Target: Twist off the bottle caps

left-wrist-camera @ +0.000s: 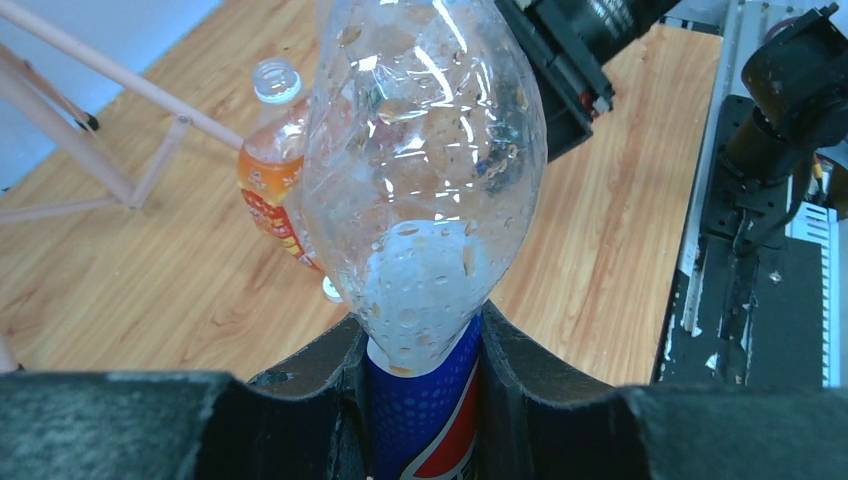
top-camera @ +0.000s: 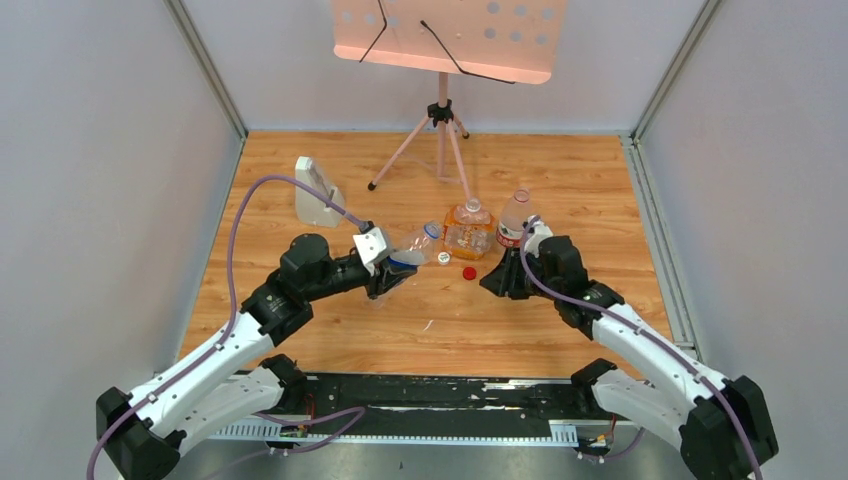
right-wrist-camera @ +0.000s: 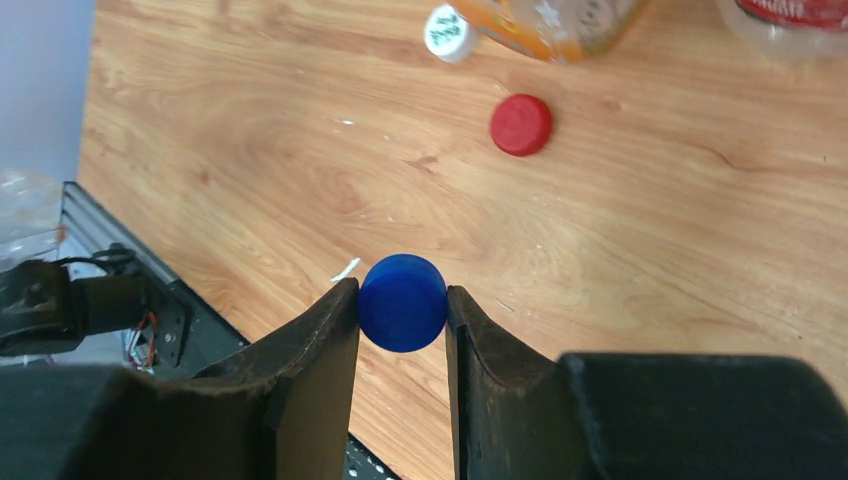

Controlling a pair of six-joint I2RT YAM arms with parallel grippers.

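My left gripper [left-wrist-camera: 425, 400] is shut on the clear Pepsi bottle [left-wrist-camera: 425, 180] at its blue label and holds it tilted above the table, neck pointing away; both show in the top view [top-camera: 398, 265]. My right gripper [right-wrist-camera: 402, 310] is shut on the blue cap [right-wrist-camera: 402, 302], held off the wood, right of the Pepsi bottle. The red cap [right-wrist-camera: 521, 125] and the white cap [right-wrist-camera: 449, 33] lie loose on the table in front of the orange-labelled bottle [top-camera: 468, 230]. The bottle with the red-white-green label [top-camera: 514, 220] stands beside my right gripper [top-camera: 492, 284].
A pale plastic jug with a handle stands at the back left. A pink music stand [top-camera: 442, 110] stands on its tripod at the back middle. Grey walls close in the left, right and back sides. The black base rail [top-camera: 440, 400] runs along the near edge.
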